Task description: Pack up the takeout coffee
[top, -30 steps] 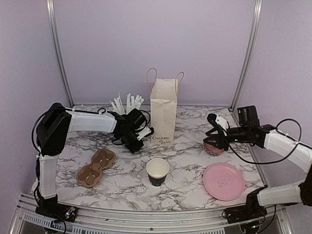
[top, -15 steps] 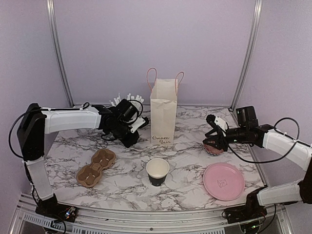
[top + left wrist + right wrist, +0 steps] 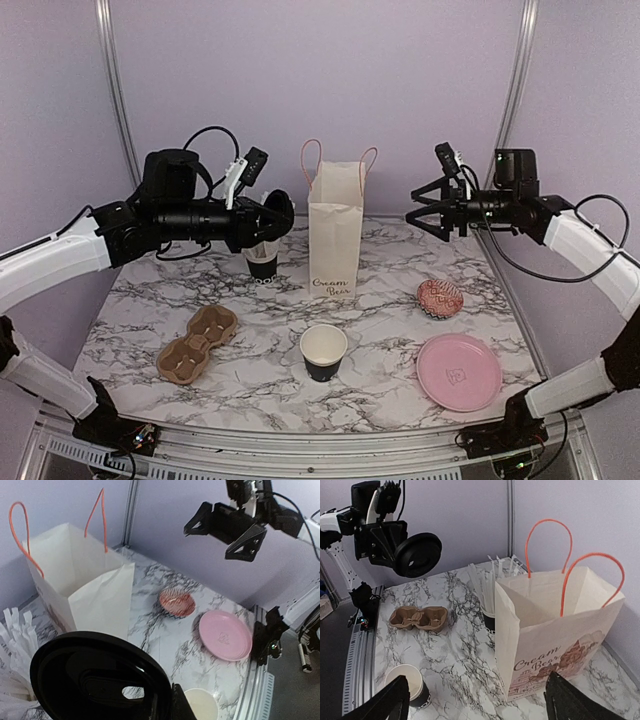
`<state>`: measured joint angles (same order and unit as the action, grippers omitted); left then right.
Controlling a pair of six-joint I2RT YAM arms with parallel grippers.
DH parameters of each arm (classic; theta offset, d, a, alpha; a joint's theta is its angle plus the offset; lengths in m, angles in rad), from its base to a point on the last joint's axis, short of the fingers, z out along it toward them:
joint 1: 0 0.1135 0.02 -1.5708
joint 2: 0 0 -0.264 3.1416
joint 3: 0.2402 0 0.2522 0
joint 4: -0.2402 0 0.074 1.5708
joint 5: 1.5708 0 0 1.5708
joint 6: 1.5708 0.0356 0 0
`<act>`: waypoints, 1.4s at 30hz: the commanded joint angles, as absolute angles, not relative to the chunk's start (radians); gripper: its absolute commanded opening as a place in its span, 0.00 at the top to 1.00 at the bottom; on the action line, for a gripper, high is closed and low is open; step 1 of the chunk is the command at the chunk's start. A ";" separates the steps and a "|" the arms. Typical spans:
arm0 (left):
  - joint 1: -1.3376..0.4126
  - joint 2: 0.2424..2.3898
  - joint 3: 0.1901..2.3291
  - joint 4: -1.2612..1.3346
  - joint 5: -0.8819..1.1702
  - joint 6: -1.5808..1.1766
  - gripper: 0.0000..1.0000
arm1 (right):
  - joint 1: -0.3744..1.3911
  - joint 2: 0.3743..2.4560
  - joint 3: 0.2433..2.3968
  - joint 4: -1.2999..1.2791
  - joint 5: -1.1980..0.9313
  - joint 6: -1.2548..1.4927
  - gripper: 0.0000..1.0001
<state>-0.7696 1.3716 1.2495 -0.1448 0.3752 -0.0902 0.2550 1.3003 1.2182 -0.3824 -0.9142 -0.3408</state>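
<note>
on the marble bench point(image 3: 390, 300) the paper bag point(image 3: 335, 240) stands at centre. raised at its 9 o'clock, the left hand point(image 3: 264, 217) is clamped on the black lid point(image 3: 282, 212). at 3 o'clock the right hand point(image 3: 426, 207) hangs spread and empty. the cup point(image 3: 323, 352) sits at the bag's 6 o'clock with its long axis vertical, mouth up and uncapped. the lid stands on edge, facing 3 o'clock. capping seems the step in hand: the lid needs turning flat, then lowering squarely onto the rim.

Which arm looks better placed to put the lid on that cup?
The left arm: it holds the black lid in the air. The right arm's fingers are open and empty, no nearer the cup.
</note>
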 commanded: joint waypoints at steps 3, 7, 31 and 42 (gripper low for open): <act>-0.778 1.313 1.123 0.373 0.586 -0.323 0.91 | 0.341 1.412 1.281 -0.054 -1.197 0.154 0.01; -0.814 1.326 1.113 0.473 0.615 -0.364 0.91 | 0.450 1.485 1.355 -0.011 -1.193 0.232 0.01; -0.889 1.426 1.145 0.561 0.632 -0.406 0.90 | 0.611 1.623 1.418 0.258 -1.263 0.482 0.01; -0.891 1.430 1.160 0.565 0.612 -0.399 0.90 | 0.624 1.634 1.422 0.195 -1.231 0.438 0.06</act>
<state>-0.8848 1.4277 1.1320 0.5220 0.6159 -0.4042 0.6102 1.6253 1.3998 0.2241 -1.2476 0.4675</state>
